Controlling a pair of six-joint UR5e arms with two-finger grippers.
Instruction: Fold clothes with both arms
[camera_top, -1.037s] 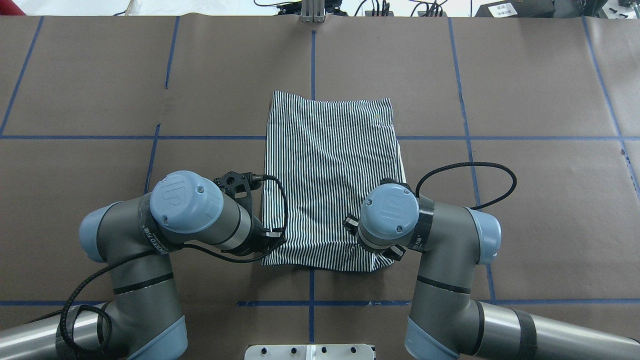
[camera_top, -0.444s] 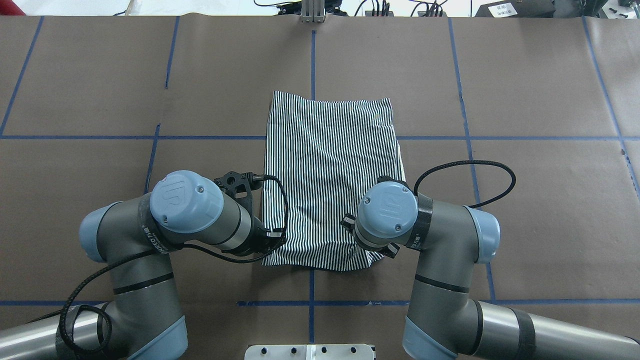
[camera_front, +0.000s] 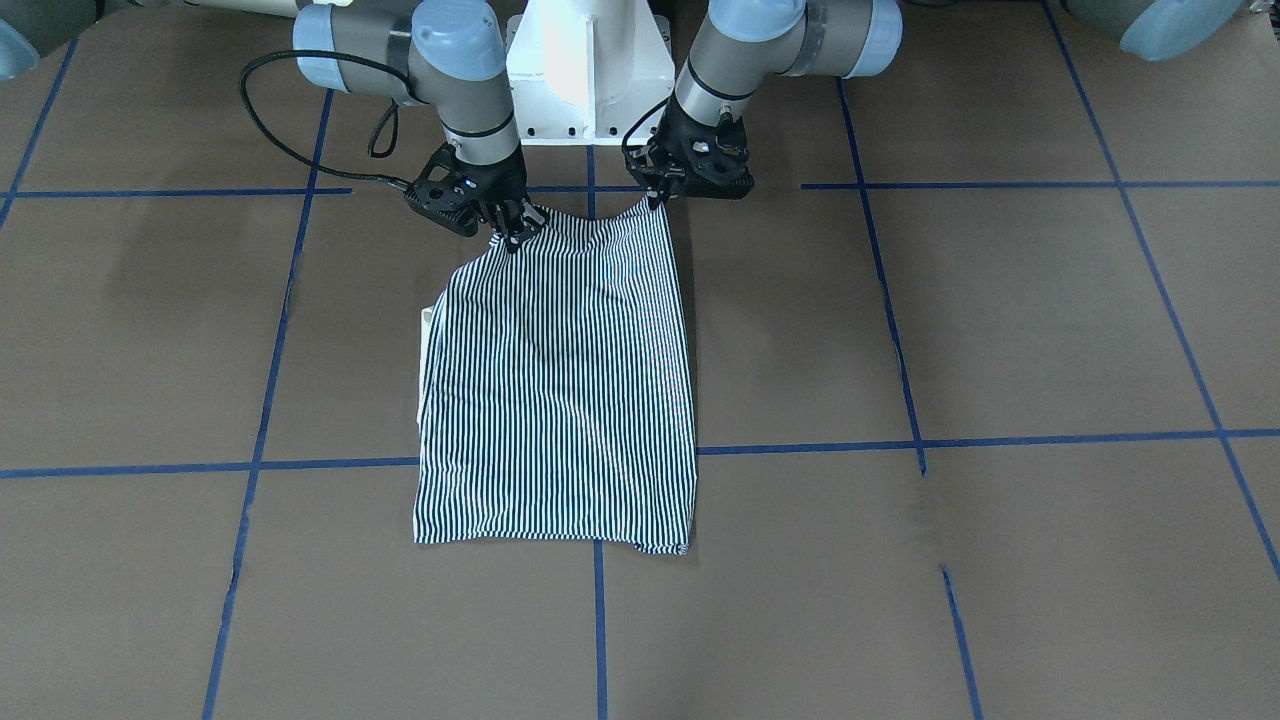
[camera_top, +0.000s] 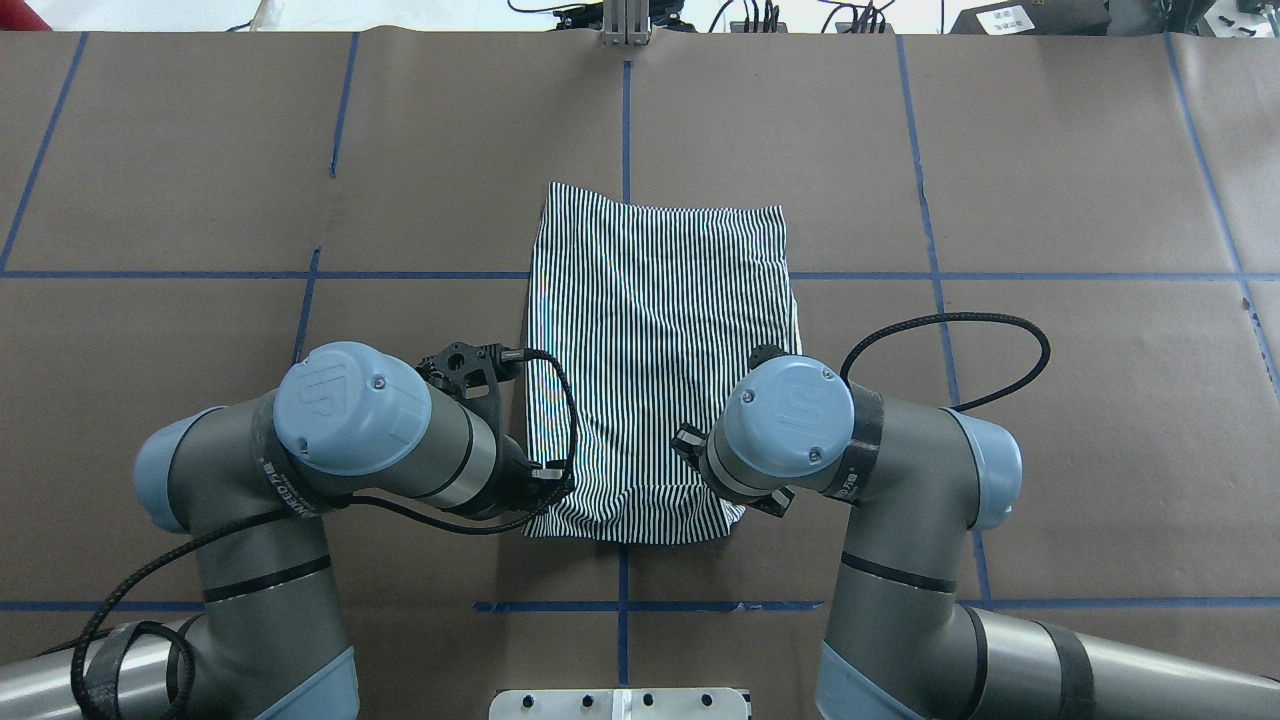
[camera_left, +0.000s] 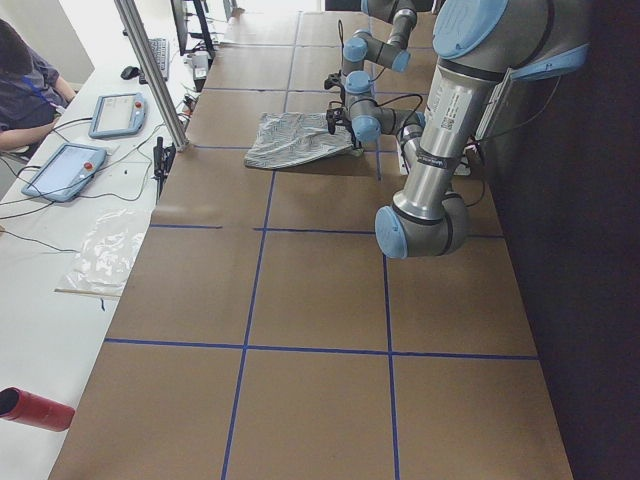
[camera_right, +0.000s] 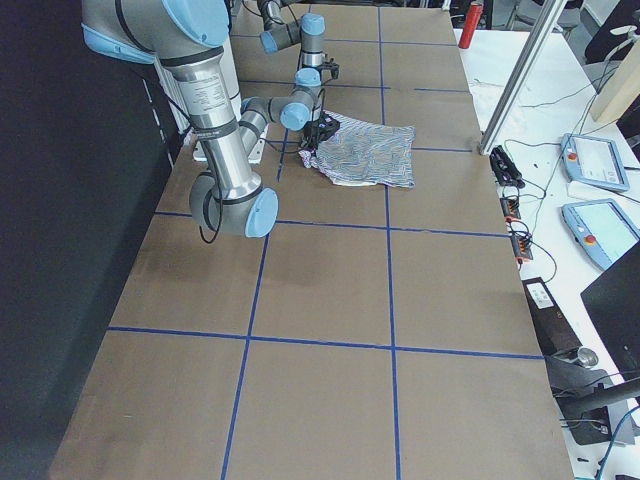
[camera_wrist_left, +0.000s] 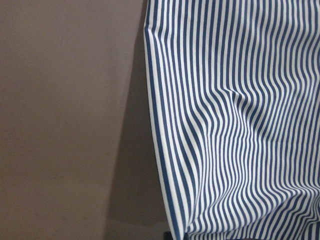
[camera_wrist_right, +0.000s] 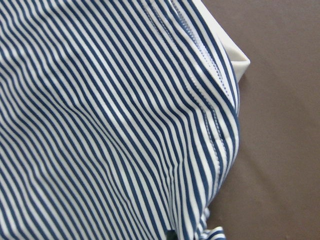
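Black two-finger left gripper (camera_front: 655, 198) and right gripper (camera_front: 513, 230) each clamp a corner of the navy-and-white striped polo shirt (camera_front: 555, 380) (slack between them); lift both together.

Left arm (camera_top: 230, 470) and right arm (camera_top: 910, 460) extended forward, elbows out.
Wrists point downward, side by side; left pincer (camera_front: 653, 197) and right pincer (camera_front: 512, 232) are each pinched closed on a raised corner of the shirt (camera_front: 560, 380) nearest the robot's base.
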